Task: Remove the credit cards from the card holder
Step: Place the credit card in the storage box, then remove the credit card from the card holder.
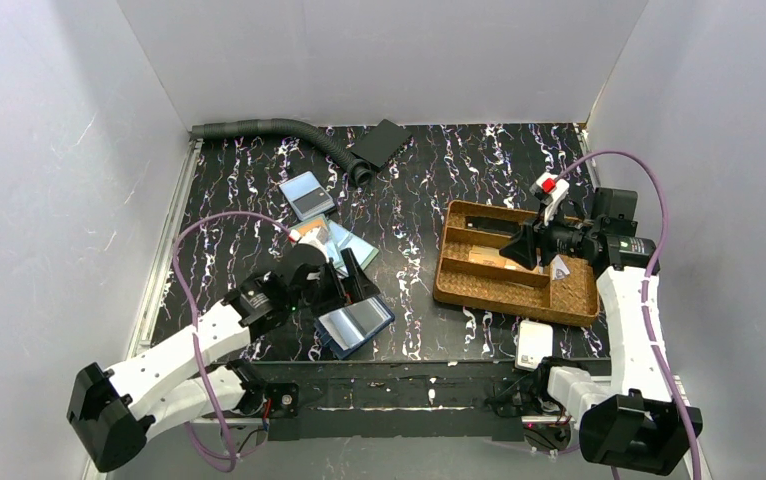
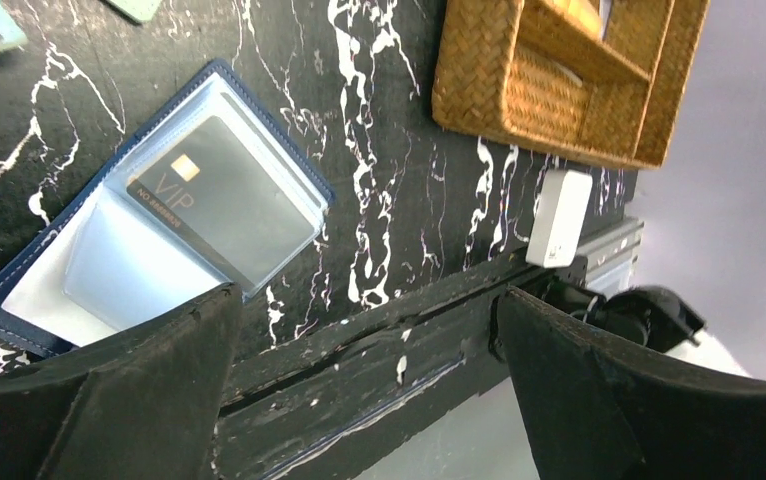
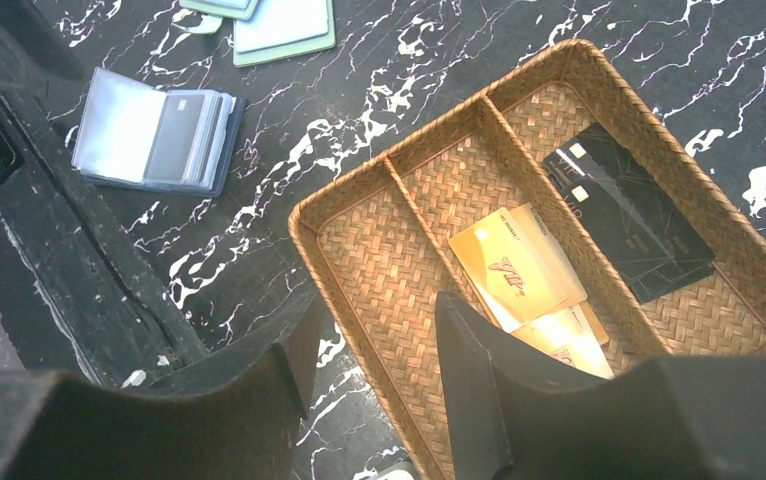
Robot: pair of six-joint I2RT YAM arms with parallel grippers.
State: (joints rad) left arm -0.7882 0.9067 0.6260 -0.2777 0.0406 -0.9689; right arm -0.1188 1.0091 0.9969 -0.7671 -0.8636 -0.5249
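Step in hand: judging by the layout, emptying is partway done; several cards lie outside the card holder (image 2: 79, 280), and at least one dark card (image 2: 214, 205) sits in a clear sleeve.
Card holder: lies open on the table (image 1: 419, 200), close to its near edge, left of centre.
Left claw (image 2: 364, 300): spread fully wide, holding nothing, hovering over the far side of the holder.
Next move: probably lower onto the dark card and pinch its free edge. It must slide out along the sleeve, and the light holder may lift with it.
White box (image 2: 556, 215): at the near edge, directly in front of the tray.
Right claw (image 3: 379, 320): fingers about half apart with nothing between them, above the middle of the woven tray (image 2: 489, 90) on the right side.
Tray contents: gold cards (image 3: 519, 265) in the middle slot, a black card (image 3: 629, 225) in the far one.
Loose cards (image 1: 344, 240): just beyond the left claw; a blue-grey card (image 1: 307, 195) farther back.
Open room: bare table between holder and tray.
Far edge: a grey hose (image 1: 279, 130) and a flat black rectangle (image 1: 379, 142).
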